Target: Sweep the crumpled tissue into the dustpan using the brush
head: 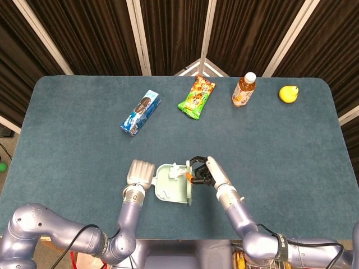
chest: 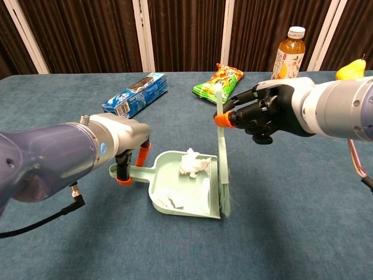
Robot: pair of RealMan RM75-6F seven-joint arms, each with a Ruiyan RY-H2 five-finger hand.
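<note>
the pale green dustpan [chest: 195,192] is sat flat on the blue tabletop [chest: 303,192], and its handle is gripped by the left robot hand [chest: 125,149] with the fingers wrapped around it. the brush [chest: 222,163] is held close to upright by the right robot hand [chest: 262,111], pinched near the top of the handle, and the bristles are down at the open right edge of the dustpan, touching or just about touching the lip. the crumpled tissue [chest: 192,162] is already inside the dustpan, toward the back, and a second flatter bit of white paper [chest: 169,199] is seen lying in the front left corner of it. further back on the tabletop a blue biscuit pack [head: 141,112], a green snack bag [head: 197,97], a bottle of tea [head: 244,89] and a yellow fruit [head: 288,93] are lined up, all well apart from the dustpan.
</note>
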